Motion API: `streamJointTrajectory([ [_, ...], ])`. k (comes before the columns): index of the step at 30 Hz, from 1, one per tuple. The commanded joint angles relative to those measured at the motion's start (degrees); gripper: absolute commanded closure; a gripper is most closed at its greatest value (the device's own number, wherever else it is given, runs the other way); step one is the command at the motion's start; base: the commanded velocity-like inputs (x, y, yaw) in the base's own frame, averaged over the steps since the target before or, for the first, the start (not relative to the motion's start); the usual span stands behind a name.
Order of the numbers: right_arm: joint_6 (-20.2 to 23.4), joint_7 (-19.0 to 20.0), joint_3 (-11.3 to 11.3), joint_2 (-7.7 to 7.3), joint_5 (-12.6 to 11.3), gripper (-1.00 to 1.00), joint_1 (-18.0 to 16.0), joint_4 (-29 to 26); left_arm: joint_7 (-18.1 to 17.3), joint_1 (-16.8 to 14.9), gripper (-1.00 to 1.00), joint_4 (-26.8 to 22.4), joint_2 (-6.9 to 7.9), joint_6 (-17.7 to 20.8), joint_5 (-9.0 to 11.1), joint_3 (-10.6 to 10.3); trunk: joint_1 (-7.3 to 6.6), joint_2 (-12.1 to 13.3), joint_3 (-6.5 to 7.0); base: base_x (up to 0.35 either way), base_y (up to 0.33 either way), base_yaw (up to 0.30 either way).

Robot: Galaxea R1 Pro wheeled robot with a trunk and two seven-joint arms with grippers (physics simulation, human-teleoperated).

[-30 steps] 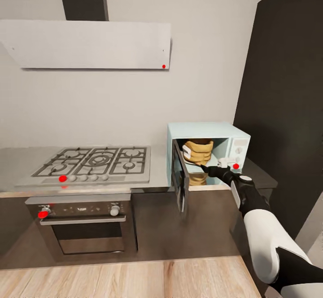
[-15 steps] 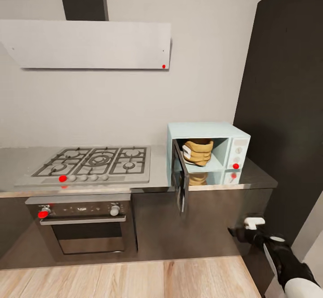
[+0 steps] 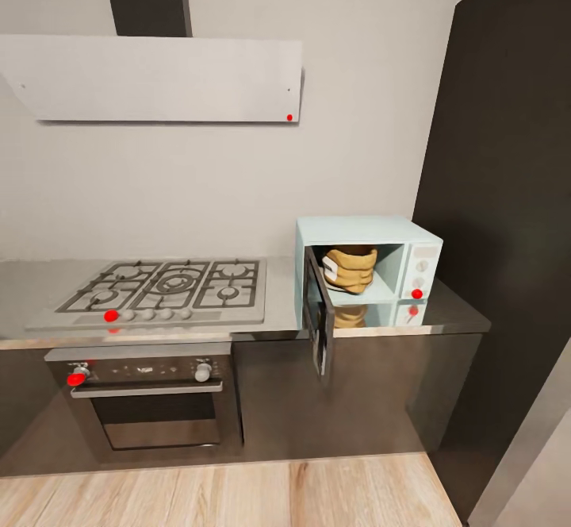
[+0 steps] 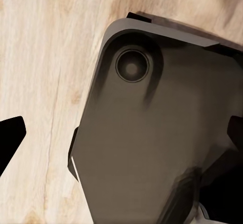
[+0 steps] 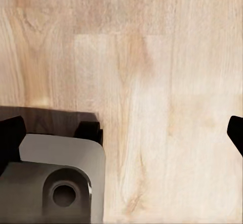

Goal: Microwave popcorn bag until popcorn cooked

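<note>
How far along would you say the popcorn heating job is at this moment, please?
Done: the popcorn bag sits inside the microwave on the countertop. In hand: nothing; both wrist views look down at the wooden floor, fingertips spread wide with nothing between them. Left: the microwave door hangs open, so closing it and heating remain.

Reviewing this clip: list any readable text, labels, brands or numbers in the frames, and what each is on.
No legible text anywhere.
White label patch on the popcorn bag: too blurred to read.
Microwave knob panel: markings too small to read.
Oven control panel: a small mark between the knobs, unreadable.
</note>
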Motion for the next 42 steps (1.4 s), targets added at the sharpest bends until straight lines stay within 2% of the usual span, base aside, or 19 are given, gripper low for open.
streamJointTrajectory([
  [1, 0.06, 0.11, -0.49, 0.02, 0.61, -1.00, -0.02, 0.09, 0.15, -0.02, -1.00, 0.00, 0.00, -0.18, 0.29, -0.02, 0.00, -0.04, -0.06, 0.000, 0.000, 0.000],
  [4, 0.23, -0.19, -0.49, 0.16, 0.72, -1.00, 0.05, 0.15, 0.15, -0.02, -1.00, 0.00, 0.04, -0.18, 0.32, 0.02, 0.00, -0.04, -0.06, 0.000, 0.000, 0.000],
  [9, 0.10, -0.63, -0.57, 0.26, 0.66, -1.00, 3.31, 0.20, 0.23, -0.02, -1.00, 0.00, -0.04, -1.18, 0.29, 0.12, 0.00, -0.04, -0.06, 0.000, 0.000, 0.148],
  [12, 0.05, -0.65, -0.57, 0.28, 0.65, -1.00, 3.87, 0.15, 0.23, -0.02, -1.00, 0.05, -0.10, -1.76, 0.33, 0.15, 0.00, -0.04, -0.06, 0.000, 0.000, 0.262],
  [24, -0.03, -0.98, -0.58, 0.29, 0.73, -1.00, 4.19, 0.14, 0.23, -0.02, -1.00, 0.09, -0.13, -1.94, 0.29, 0.07, 0.00, -0.04, -0.06, 0.000, -0.224, 0.064],
  [32, 0.02, -1.00, -0.58, 0.30, 0.73, -1.00, 5.31, 0.21, 0.13, -0.02, -1.00, -0.77, -0.22, -2.03, -0.03, -0.50, 0.00, -0.04, -0.06, 0.000, -0.033, 0.000],
  [33, 0.04, -1.00, -0.58, 0.29, 0.73, -1.00, 5.32, 0.18, 0.14, -0.02, -1.00, -2.70, -0.30, -1.88, -0.13, -0.61, 0.00, -0.04, -0.06, 0.000, 0.000, 0.000],
  [36, 0.03, -1.00, -0.58, 0.24, 0.73, -1.00, 5.33, 0.15, 0.14, -0.02, -1.00, -12.84, -0.21, 0.11, -0.32, -0.82, 0.00, -0.04, -0.06, 0.000, 0.000, 0.000],
  [37, 0.04, -1.00, -0.58, 0.22, 0.73, -1.00, 5.33, 0.14, 0.21, -0.02, -1.00, -19.75, -0.08, 3.58, -0.40, -0.86, 0.00, -0.04, -0.06, 0.000, 0.000, 0.000],
  [42, -0.02, -1.00, -0.58, 0.28, 0.73, -1.00, 5.33, 0.15, 0.65, -0.17, -1.00, -46.95, 0.48, 19.19, -0.48, -0.82, 0.00, -0.04, -0.06, 0.000, 0.000, 0.000],
])
